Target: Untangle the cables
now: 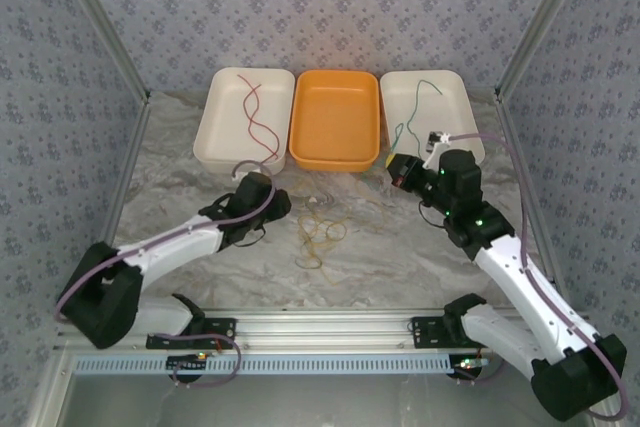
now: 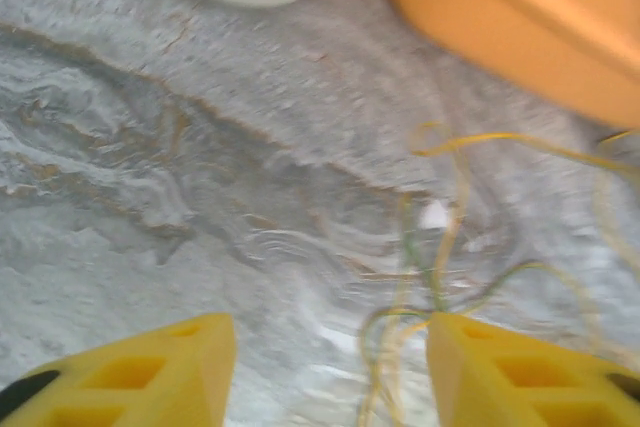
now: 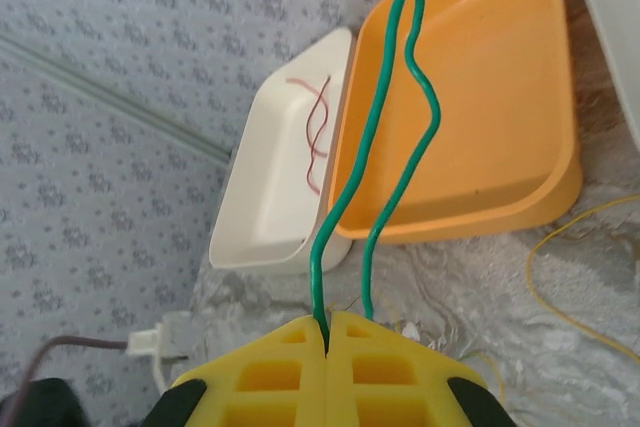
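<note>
A loose tangle of yellow-orange cables [image 1: 320, 231] lies on the marble table between the arms. My left gripper [image 1: 278, 203] is just left of it. In the left wrist view that gripper [image 2: 330, 352] is open low over the table, with yellow and greenish strands [image 2: 452, 209] running past its right finger [image 2: 520, 372]. My right gripper [image 3: 328, 325] is shut on a green cable [image 3: 402, 137], which loops upward from the jaws. From above, that gripper [image 1: 402, 169] is at the near corner of the right white tray [image 1: 458, 89]. A dark red cable [image 1: 252, 111] lies in the left white tray [image 1: 222, 127].
An orange tray [image 1: 335, 147] stands between the two white trays at the back. Patterned walls with metal frame rails close in the left, right and back sides. A purple-grey arm cable [image 1: 520, 162] arcs beside the right arm.
</note>
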Available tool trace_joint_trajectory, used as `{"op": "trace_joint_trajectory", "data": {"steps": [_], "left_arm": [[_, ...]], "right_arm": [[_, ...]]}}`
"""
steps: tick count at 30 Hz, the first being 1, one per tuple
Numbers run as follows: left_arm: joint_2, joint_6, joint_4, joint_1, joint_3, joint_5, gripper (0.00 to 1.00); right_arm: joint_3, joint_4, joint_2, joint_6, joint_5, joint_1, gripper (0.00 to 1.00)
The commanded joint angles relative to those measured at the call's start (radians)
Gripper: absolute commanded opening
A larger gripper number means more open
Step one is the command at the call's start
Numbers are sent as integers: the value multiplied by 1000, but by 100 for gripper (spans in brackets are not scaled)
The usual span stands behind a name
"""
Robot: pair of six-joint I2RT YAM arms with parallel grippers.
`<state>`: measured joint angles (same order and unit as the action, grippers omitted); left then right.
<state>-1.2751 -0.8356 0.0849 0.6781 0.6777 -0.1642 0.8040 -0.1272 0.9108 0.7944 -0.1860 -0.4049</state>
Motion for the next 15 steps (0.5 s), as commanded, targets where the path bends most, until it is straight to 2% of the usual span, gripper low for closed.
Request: {"op": "trace_joint_trajectory", "data": {"steps": [1,3,6,9,15], "left_arm": [[117,93,-71,61,56,62,62],[149,137,-153,99,58,139,68],[126,170,-230,148,91,249,70],[63,189,-237,208,137,246,70],[-25,195,-323,267,156,229,70]], "right_arm": [[58,27,28,-40,-106,-13,0],[77,25,46,-40,-134,-20,0],[103,15,74,-33,-156,-41,0],[112,16,82,-25,-159,-66,0],[144,-29,84,-34,-177,-98,0]]}}
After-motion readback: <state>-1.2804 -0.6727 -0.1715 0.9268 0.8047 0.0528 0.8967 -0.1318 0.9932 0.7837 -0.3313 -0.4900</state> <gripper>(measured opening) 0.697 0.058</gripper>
